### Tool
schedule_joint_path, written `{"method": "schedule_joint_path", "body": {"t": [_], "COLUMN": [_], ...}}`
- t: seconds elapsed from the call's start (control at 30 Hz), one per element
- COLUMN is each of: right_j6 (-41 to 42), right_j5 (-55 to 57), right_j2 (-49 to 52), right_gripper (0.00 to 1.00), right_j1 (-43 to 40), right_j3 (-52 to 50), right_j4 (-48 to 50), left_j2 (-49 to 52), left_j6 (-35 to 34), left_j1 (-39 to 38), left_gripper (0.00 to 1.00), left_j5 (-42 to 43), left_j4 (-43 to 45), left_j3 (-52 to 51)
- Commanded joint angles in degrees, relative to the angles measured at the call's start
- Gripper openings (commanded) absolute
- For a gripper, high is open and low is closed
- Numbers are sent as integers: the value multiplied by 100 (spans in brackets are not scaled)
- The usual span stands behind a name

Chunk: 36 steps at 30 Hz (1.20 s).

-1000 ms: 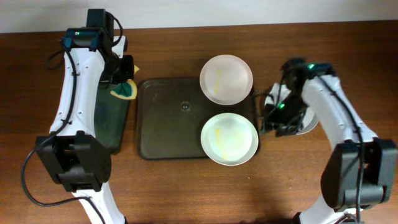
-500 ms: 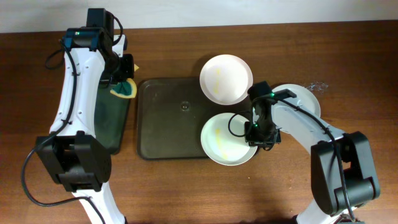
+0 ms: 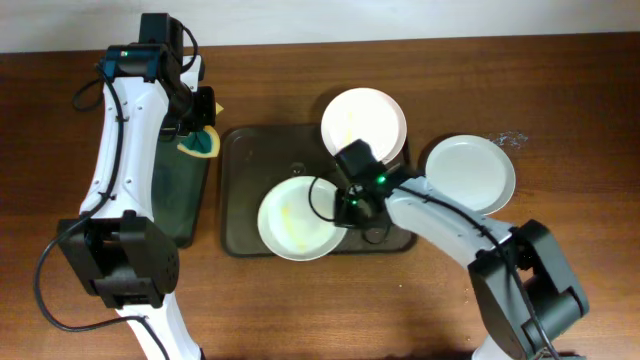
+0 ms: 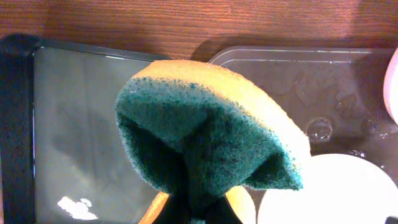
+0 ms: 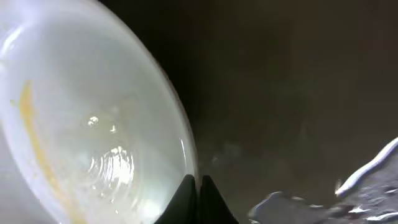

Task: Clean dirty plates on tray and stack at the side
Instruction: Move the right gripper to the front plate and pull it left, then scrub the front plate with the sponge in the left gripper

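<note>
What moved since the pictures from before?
The right gripper swung left from beside the tray, pinched the front plate by its rim and slid it left toward the tray's middle. The side plate, which the arm had covered, now shows. The back plate and the left gripper holding the sponge stayed put.

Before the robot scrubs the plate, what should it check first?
1. Sponge held in left jaws: ok.
2. Right jaws shut on the rim of the front plate: ok.
3. Front plate over the tray: ok.
4. Yellow smear showing: ok.
5. Sponge close to that plate: not ok, it hangs by the left edge of the black tray.
6. Sponge wet enough: cannot tell.
</note>
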Motion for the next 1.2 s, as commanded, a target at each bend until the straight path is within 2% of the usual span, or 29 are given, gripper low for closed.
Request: {"method": "schedule_joint_path", "body": {"t": [0.0,0.2,0.23,0.27,0.3,0.33,0.4,0.5,0.63,0.77,0.8,0.93,1.0,1.17], "right_j6": [649,905,901,872,632,433,190,-61,-186,-146,-11,1040,1078,1075], "right_j5": [79,310,313,315,317,334,337,326,153,116,118,138,101,72], "right_j2": [282,361,361,361,361,361,367,463,726,772,772,776,776,776], "right_gripper": [4,4,9,21,38,48,52,50,36,6,4,4,4,4], "right_j1": [153,153,153,153,146,146,144,136,122,98,98,39,39,39], "right_j3": [33,33,35,35,35,35,35,35,35,37,35,35,35,35], "right_j4": [599,1189,1185,1161,1193,1272,1410,1580,1740,1744,1740,1580,1550,1499], "left_j2": [-28,-24,-24,-24,-24,-24,-24,-24,-24,-22,-22,-22,-22,-22], "left_j6": [87,37,37,37,37,24,24,24,24,26,24,24,13,-518], "left_j1": [24,22,24,24,17,13,-13,-35,-52,-59,-68,-273,-459,-1032], "left_gripper": [0,0,0,0,0,0,0,0,0,0,0,0,0,0], "left_j5": [-17,28,28,28,28,31,133,243,278,682,743,927,953,946], "left_j4": [7,7,9,15,20,24,39,42,48,138,179,498,894,1910], "left_j3": [98,98,98,98,98,96,94,87,26,-210,-304,-907,-1294,-2376]}}
